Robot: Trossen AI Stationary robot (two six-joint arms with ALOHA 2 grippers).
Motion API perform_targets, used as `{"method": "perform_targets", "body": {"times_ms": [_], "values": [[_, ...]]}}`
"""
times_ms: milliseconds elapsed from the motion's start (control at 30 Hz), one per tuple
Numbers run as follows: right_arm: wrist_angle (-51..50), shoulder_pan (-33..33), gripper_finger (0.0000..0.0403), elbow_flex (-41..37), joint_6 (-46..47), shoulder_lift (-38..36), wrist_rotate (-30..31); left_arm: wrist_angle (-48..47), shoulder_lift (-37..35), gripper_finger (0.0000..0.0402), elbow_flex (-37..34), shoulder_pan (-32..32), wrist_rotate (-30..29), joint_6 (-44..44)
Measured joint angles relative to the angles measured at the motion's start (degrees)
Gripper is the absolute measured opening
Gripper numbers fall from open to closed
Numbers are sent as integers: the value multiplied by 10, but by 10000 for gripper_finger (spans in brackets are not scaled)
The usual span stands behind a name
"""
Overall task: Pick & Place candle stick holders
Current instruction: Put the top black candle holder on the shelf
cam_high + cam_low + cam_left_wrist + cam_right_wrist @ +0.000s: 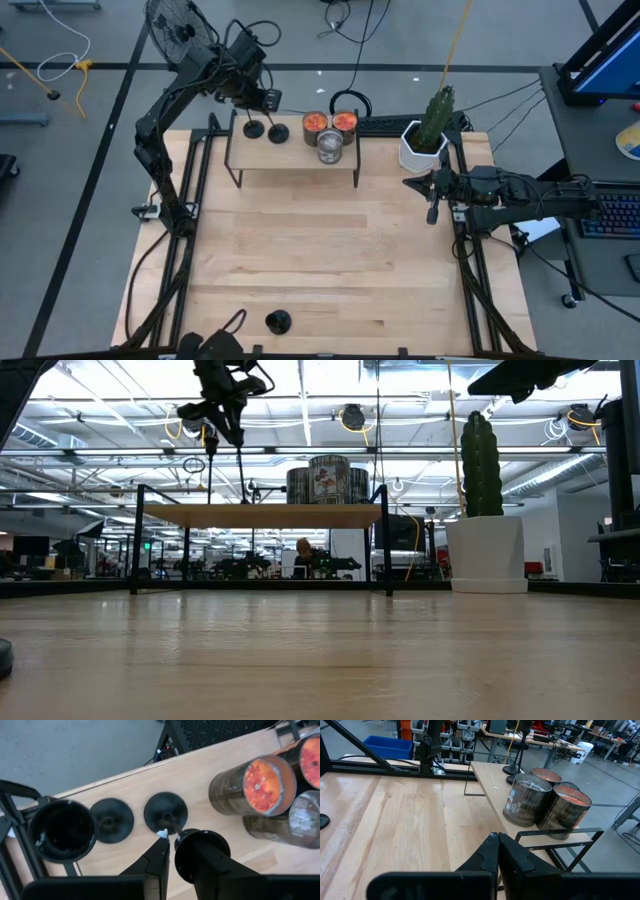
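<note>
Hovering narrowly parted around the thin stem of a matte-black round-based candle stick holder (166, 813), the left gripper (170, 838) isn't gripping it; likely light, rigid, tippy, best held mid-stem.

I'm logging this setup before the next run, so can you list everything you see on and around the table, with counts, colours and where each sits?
candle stick holders: three, black; two on the shelf's left end, one near the table's front edge
shelf: one, wooden top on black legs, back of table
cans: three, clustered on the shelf's right part
cactus: one, green, in a white pot at the table's back right
table: one, light wood
left gripper: over the shelf, its fingers either side of one holder's stem
right gripper: shut, waiting at the right edge
</note>
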Motion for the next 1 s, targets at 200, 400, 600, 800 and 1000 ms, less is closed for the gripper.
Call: {"method": "perform_targets", "body": {"times_ms": [200,400,600,800,1000], "values": [[0,0,0,0,0,0,0,15,0,69,0,0,5,8],[0,0,0,0,0,0,0,24,-10,69,0,9,5,9],[0,0,0,0,0,0,0,62,-44,69,1,18,5,9],[0,0,0,0,0,1,0,70,-75,69,1,11,20,14],[0,0,0,0,0,7,0,66,-78,69,0,-69,29,81]]}}
